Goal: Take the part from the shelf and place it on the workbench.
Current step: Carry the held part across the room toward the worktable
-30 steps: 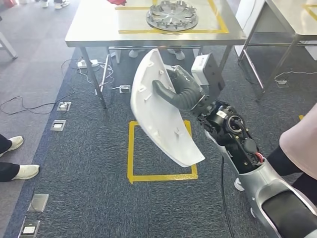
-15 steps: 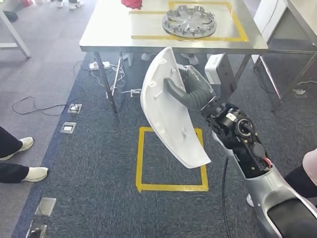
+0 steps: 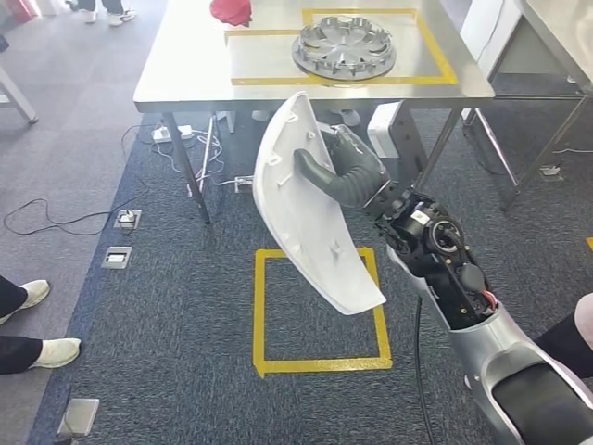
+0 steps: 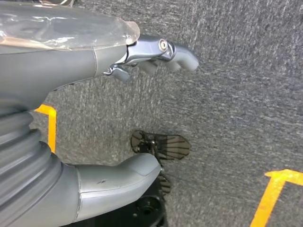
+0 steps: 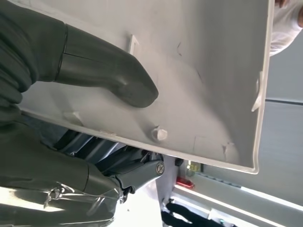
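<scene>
My right hand [image 3: 346, 171] grips a large curved white plastic part [image 3: 308, 218], holding it upright above the carpet. Its thumb presses the part's inner face and its fingers wrap behind the edge; the right wrist view shows that thumb [image 5: 107, 78] on the white part [image 5: 200, 71]. The steel workbench [image 3: 189, 74] stands just ahead, its near edge a little beyond the part's top. In the left wrist view my left hand [image 4: 89, 109] hangs over the carpet, fingers apart, holding nothing.
A silver wheel cover [image 3: 344, 48] lies inside yellow tape on the workbench, with a red cloth [image 3: 231, 11] to the left of it. A yellow tape square [image 3: 318, 311] marks the carpet below the part. Cables and floor sockets [image 3: 115, 257] lie left. A person's shoes [image 3: 42, 352] are at far left; another table [image 3: 560, 37] at right.
The whole view has shifted, so the camera moved; the workbench sits slightly lower and nearer in the picture. The right hand keeps the same grip on the white part.
</scene>
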Robot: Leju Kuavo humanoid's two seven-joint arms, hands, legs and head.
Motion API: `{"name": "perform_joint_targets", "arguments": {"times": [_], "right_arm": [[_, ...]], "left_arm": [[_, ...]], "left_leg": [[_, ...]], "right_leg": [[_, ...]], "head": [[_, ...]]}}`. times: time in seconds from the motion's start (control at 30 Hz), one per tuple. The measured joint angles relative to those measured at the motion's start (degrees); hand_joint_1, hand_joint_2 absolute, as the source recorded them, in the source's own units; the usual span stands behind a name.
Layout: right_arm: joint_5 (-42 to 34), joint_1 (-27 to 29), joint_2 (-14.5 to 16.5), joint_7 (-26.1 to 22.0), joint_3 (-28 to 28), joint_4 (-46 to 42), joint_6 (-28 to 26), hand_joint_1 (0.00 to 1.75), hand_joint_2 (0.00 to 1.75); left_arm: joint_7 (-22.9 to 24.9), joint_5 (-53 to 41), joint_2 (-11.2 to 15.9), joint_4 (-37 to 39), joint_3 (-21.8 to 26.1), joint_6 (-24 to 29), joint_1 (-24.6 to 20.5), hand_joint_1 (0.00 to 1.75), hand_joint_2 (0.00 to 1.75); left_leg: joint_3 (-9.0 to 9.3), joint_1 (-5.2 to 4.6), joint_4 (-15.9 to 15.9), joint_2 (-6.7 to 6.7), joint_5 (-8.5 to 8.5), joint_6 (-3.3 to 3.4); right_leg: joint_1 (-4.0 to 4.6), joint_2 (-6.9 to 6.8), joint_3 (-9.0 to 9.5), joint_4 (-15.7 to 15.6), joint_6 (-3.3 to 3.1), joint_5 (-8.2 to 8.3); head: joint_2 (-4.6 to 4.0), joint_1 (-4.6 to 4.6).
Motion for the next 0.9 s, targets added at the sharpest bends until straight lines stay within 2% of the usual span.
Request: {"name": "perform_joint_targets", "arguments": {"times": [0.07,0.1,0.17,0.2,0.23,0.27,0.3,0.33,0.37,0.4,0.47,0.57,0.6,0.63,0.7,0.73,0.77,0.8,0.83,0.87,0.9], "right_arm": [[0.0,0.0,0.0,0.0,-0.1,-0.1,0.0,1.75,1.75],[0.0,0.0,0.0,0.0,-0.1,-0.1,0.0,1.75,1.75],[0.0,0.1,0.0,0.0,-0.1,-0.2,0.0,1.75,1.75],[0.0,0.2,0.0,0.0,-0.2,-0.2,0.0,1.75,1.75],[0.0,0.3,0.0,0.0,-0.2,-0.2,0.0,1.75,1.75],[0.0,0.4,0.0,0.0,-0.2,-0.2,0.0,1.75,1.75],[0.0,0.4,0.0,0.0,-0.2,-0.2,0.0,1.75,1.75],[0.0,0.4,0.0,0.0,-0.2,-0.2,0.0,1.75,1.75],[0.0,0.4,0.0,0.0,-0.2,-0.2,0.0,1.75,1.75],[0.0,0.3,0.0,0.0,-0.3,-0.2,0.0,1.75,1.75],[0.0,0.2,0.0,0.0,-0.3,-0.2,0.0,1.75,1.75],[-0.1,0.1,0.0,-0.1,-0.4,-0.3,0.0,1.75,1.75],[-0.2,0.0,0.0,-0.1,-0.5,-0.4,0.1,1.75,1.75],[-0.3,0.0,0.0,-0.1,-0.5,-0.4,0.1,1.75,1.75],[-0.7,0.0,0.0,-0.1,-0.5,-0.4,0.3,1.75,1.75],[-0.9,0.0,0.0,0.0,-0.5,-0.4,0.4,1.75,1.75],[-1.0,0.1,0.0,0.0,-0.5,-0.4,0.5,1.75,1.75],[-1.0,0.1,0.0,0.0,-0.5,-0.4,0.5,1.75,1.75],[-1.1,0.1,0.0,0.0,-0.5,-0.4,0.6,1.75,1.75],[-1.1,0.0,0.0,0.0,-0.5,-0.4,0.6,1.75,1.75],[-1.1,-0.1,0.0,0.0,-0.5,-0.4,0.6,1.75,1.75]], "left_arm": [[0.0,0.0,0.0,0.0,0.0,0.0,-0.1,0.0,1.75],[0.0,0.0,0.0,0.0,0.0,0.0,-0.1,0.0,1.75],[0.0,0.0,0.1,0.0,0.0,0.0,-0.1,0.0,1.75],[0.0,0.0,0.0,0.0,0.0,0.0,-0.1,0.0,1.75],[0.0,0.0,0.0,0.0,0.0,0.0,-0.1,0.0,1.75],[0.1,0.0,0.0,0.0,0.0,0.0,-0.1,0.0,1.75],[0.1,0.0,0.0,0.0,0.0,0.0,-0.1,0.0,1.75],[0.1,0.0,0.0,0.0,0.0,0.0,-0.1,0.0,1.75],[0.1,0.0,0.0,0.0,0.0,0.0,-0.1,0.0,1.75],[0.1,0.0,-0.1,0.0,0.0,0.0,-0.1,0.0,1.75],[0.1,0.0,-0.1,0.0,-0.1,0.0,-0.2,0.0,1.75],[0.1,0.0,-0.1,0.0,-0.1,0.0,-0.2,0.0,1.75],[0.1,0.0,-0.1,0.0,-0.1,0.0,-0.3,0.0,1.75],[0.1,0.0,-0.1,0.0,-0.2,0.0,-0.3,0.0,1.75],[0.1,0.0,-0.1,0.0,-0.2,0.0,-0.3,0.0,1.75],[0.1,0.0,-0.1,0.0,-0.3,0.0,-0.2,0.0,1.75],[0.2,0.0,-0.1,0.0,-0.3,0.0,-0.1,0.0,1.75],[0.2,0.0,-0.1,0.0,-0.3,0.0,-0.1,0.0,1.75],[0.2,0.0,0.0,0.0,-0.3,0.0,-0.1,0.0,1.75],[0.2,0.0,0.0,0.0,-0.3,0.0,-0.1,0.0,1.75],[0.2,0.1,0.1,0.0,-0.3,0.0,-0.1,0.0,1.75]], "left_leg": [[0.51,0.1,-0.1,-0.04,-0.3,0.7],[0.87,0.16,-0.2,-0.03,-0.52,1.03],[1.47,0.05,-0.2,-0.04,-1.09,1.5],[1.76,-0.02,-0.2,-0.06,-1.37,1.58],[2.07,-0.07,-0.2,-0.1,-1.66,1.59],[2.49,-0.12,-0.2,-0.16,-1.97,1.56],[3.02,-0.16,-0.2,-0.23,-2.32,1.49],[3.57,-0.18,-0.2,-0.29,-2.69,1.37],[4.03,-0.29,-0.2,-0.34,-3.05,1.17],[4.28,-0.38,-0.2,-0.38,-3.34,0.95],[4.33,-0.48,-0.2,-0.39,-3.6,0.44],[4.0,-0.48,0.8,-0.28,-4.38,-0.37],[2.93,-0.48,3.0,-0.26,-5.39,-0.61],[0.98,-0.4,6.5,-0.26,-6.8,-0.8],[-4.18,-0.36,14.8,-0.25,-9.22,-1.09],[-6.04,-0.35,17.1,-0.25,-9.19,-1.16],[-6.69,-0.34,16.9,-0.25,-7.93,-1.14],[-6.0,-0.33,14.3,-0.24,-5.6,-1.05],[-4.35,-0.33,9.9,-0.21,-2.75,-0.89],[-2.46,-0.42,5.6,-0.18,-0.73,-0.7],[-0.94,-0.52,2.4,-0.17,0.41,-0.46]], "right_leg": [[-0.18,-0.15,-0.48,1.7,0.57,-1.5],[-0.23,-0.23,-1.65,4.4,0.8,-2.97],[-0.24,-0.34,-5.95,13.1,1.08,-6.47],[-0.24,-0.34,-8.18,16.9,1.13,-7.42],[-0.24,-0.34,-9.65,18.8,1.11,-7.26],[-0.22,-0.34,-9.98,18.1,0.99,-5.83],[-0.2,-0.34,-9.12,15.1,0.77,-3.32],[-0.15,-0.34,-7.58,10.7,0.46,-0.45],[0.02,-0.34,-5.99,6.5,0.14,1.71],[0.19,-0.34,-4.67,3.2,-0.15,2.87],[0.5,-0.32,-3.51,1.0,-0.52,2.76],[0.13,-0.29,-2.34,0.0,-1.21,2.74],[-0.03,-0.32,-1.89,-0.4,-1.48,2.74],[-0.08,-0.37,-1.54,-0.5,-1.69,2.6],[-0.08,-0.39,-1.09,-0.5,-1.98,2.09],[-0.07,-0.35,-0.78,-0.5,-2.01,1.75],[-0.07,-0.3,-0.35,-0.5,-1.97,1.37],[-0.07,-0.25,0.22,-0.5,-1.86,0.92],[-0.08,-0.23,0.87,-0.5,-1.71,0.38],[0.06,-0.22,1.3,-0.5,-1.46,-0.23],[0.17,-0.2,1.62,-0.5,-1.2,-0.8]], "head": [[0.0,0.31],[0.0,0.55],[0.0,1.18],[0.0,1.46],[0.0,1.71],[0.0,1.95],[0.0,2.22],[0.0,2.5],[0.0,2.64],[0.0,2.78],[0.0,2.74],[0.0,2.36],[0.0,2.14],[0.0,1.86],[0.0,1.22],[0.0,0.96],[0.0,0.74],[0.0,0.55],[0.0,0.36],[0.0,0.13],[0.0,-0.05]]}}
